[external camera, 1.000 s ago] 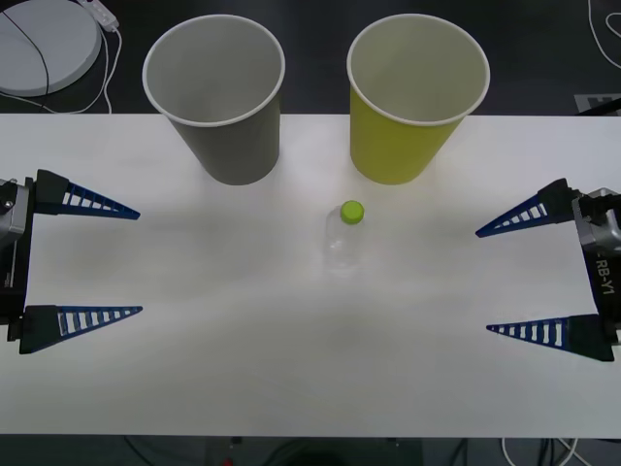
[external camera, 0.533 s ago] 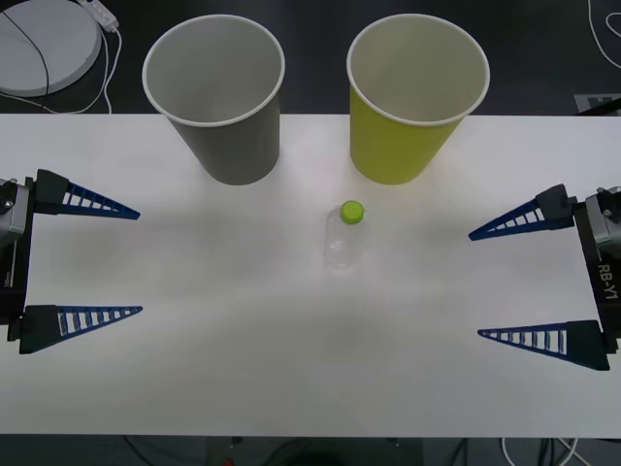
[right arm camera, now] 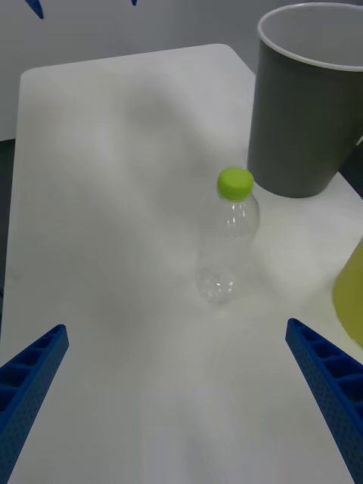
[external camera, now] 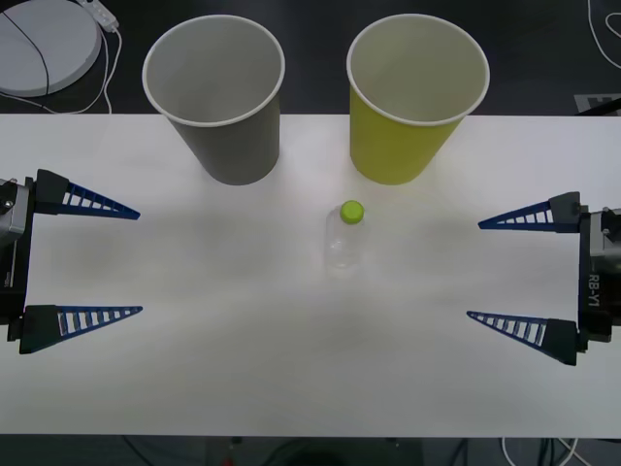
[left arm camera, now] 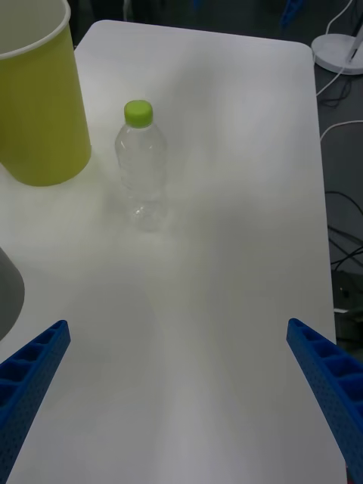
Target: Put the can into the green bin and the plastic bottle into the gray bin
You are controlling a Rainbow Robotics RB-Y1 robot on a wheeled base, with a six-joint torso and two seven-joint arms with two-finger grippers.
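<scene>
Left gripper (external camera: 141, 261), blue ribbed two-finger type on a black wrist block, sits at the left edge of the front view with both fingers (external camera: 97, 205) spread wide and pointing inward toward the robot's right, holding nothing. Right gripper (external camera: 473, 271), same blue ribbed fingers (external camera: 524, 217) on a dark wrist housing marked RB-Y1, sits at the right edge, fingers equally wide apart, pointing inward toward the left one, also empty. In each wrist view that arm's own fingertips (right arm camera: 30, 378) (left arm camera: 34, 363) show at the two bottom corners.
</scene>
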